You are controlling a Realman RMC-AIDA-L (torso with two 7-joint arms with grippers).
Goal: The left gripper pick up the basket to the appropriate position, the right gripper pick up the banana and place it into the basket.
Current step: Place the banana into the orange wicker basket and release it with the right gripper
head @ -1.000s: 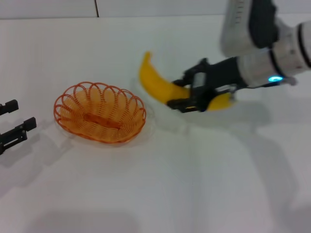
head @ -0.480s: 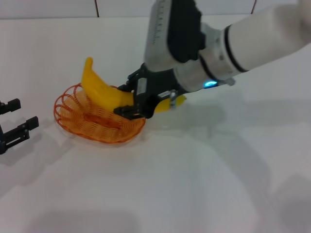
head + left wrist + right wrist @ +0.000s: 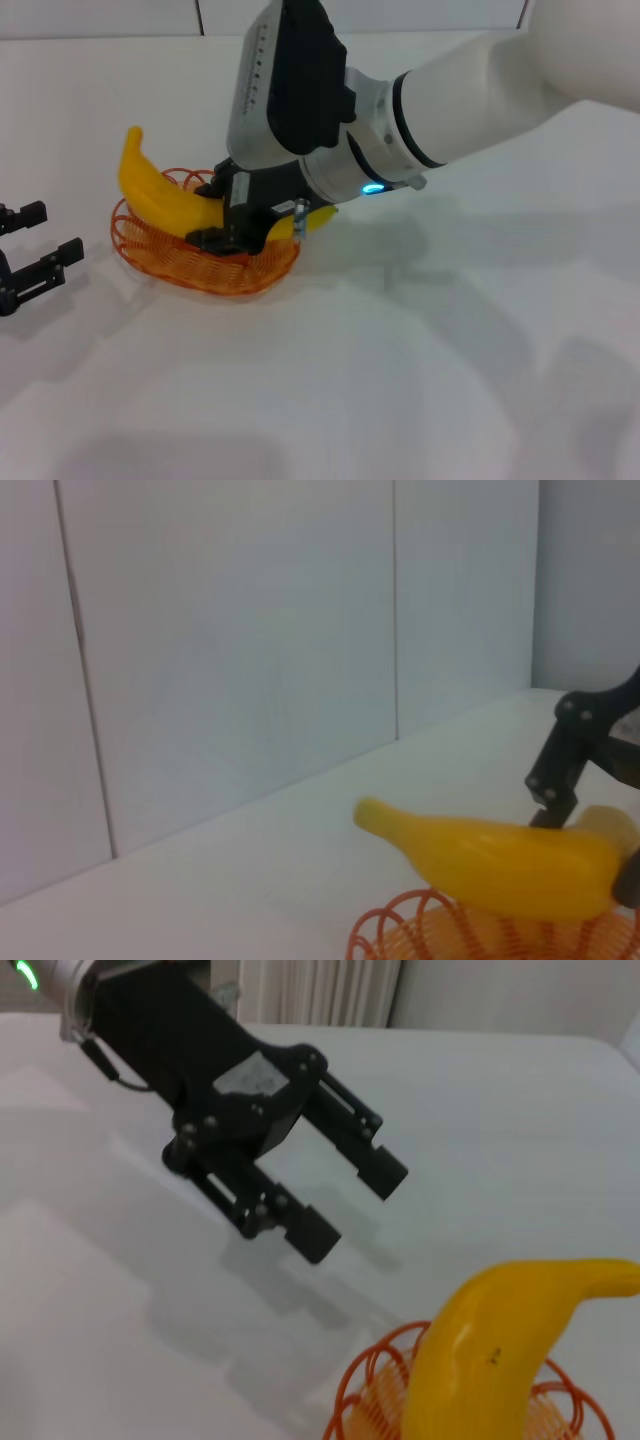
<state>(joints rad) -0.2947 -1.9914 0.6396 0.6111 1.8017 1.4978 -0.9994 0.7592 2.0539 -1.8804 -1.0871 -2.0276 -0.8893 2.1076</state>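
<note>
**Inspector:** Report the work surface and the largest items first.

**Robot:** The white table carries the basket at my left front. My right gripper is over it, clenched on the banana, which hangs above the wire rim, stem end pointing left.

**Inspector:** And the other claw?

**Robot:** My left gripper sits released, fingers spread, beside the basket, not touching it.

White right arm, black wrist, glowing cyan light.
</note>
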